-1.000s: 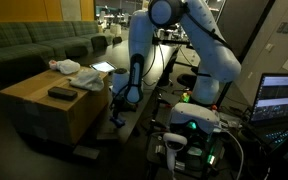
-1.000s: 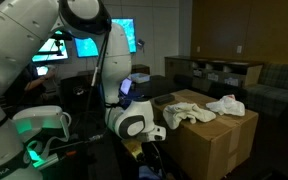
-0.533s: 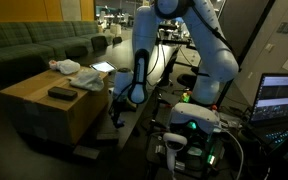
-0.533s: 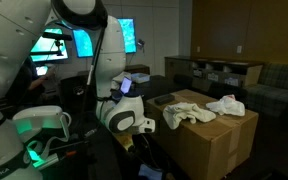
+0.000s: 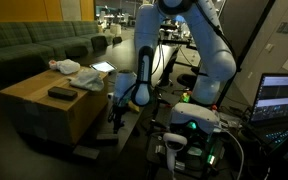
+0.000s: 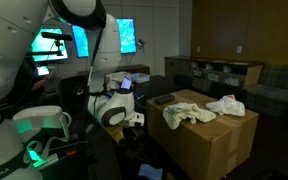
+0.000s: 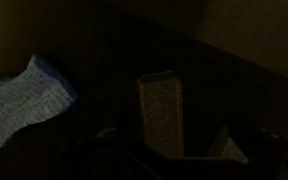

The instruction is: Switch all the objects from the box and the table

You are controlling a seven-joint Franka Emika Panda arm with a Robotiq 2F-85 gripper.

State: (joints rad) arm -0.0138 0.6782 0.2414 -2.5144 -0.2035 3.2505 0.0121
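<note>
The tan cardboard box [image 5: 39, 108] [image 6: 219, 140] carries white rags [image 5: 84, 77] [image 6: 189, 112] and a dark flat block [image 5: 61, 93] [image 6: 164, 99] on its top. My gripper [image 5: 113, 117] [image 7: 196, 135] hangs low over the black table [image 5: 136, 128] beside the box. It is open, and nothing lies between its fingers [image 7: 161, 110]. In the wrist view a small blue flat item [image 7: 24, 95] lies on the dark table [image 7: 104, 45] left of the gripper, apart from it. The red round thing is not visible.
A green sofa [image 5: 29, 42] stands behind the box. A lit laptop [image 5: 281, 98] and monitors [image 6: 84, 42] surround the robot's base [image 5: 194, 125]. A low shelf [image 6: 216, 72] lines the far wall.
The arm has shifted a little away from the box along the table. The gripper stands open and empty throughout.
</note>
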